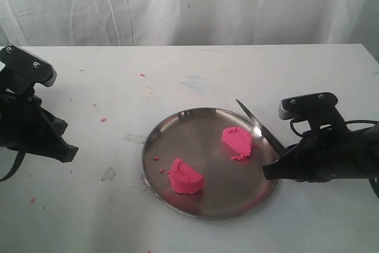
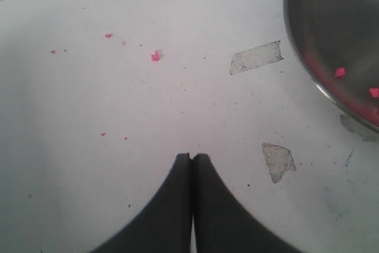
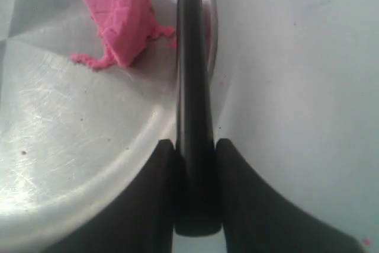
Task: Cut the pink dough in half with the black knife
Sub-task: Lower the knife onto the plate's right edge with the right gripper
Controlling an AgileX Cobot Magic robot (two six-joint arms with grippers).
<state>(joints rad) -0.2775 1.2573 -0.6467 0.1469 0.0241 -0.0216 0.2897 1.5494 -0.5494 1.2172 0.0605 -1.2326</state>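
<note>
The pink dough lies in two half-moon lumps on the steel plate [image 1: 177,202]: one lump [image 1: 186,176] near the front left, the other [image 1: 238,142] toward the right rim. My right gripper [image 1: 273,169] is shut on the black knife [image 1: 260,128], whose blade points away over the plate's right rim, just right of the right lump. In the right wrist view the knife [image 3: 193,81] runs out from between the fingers [image 3: 234,170], beside the pink lump [image 3: 118,10]. My left gripper [image 2: 192,157] is shut and empty over bare table, left of the plate [image 2: 314,81].
Tiny pink crumbs [image 2: 156,56] dot the white table and the plate's left side [image 1: 156,159]. Worn tape patches [image 2: 256,57] [image 2: 278,161] lie on the table left of the plate. A white curtain [image 1: 189,4] hangs behind.
</note>
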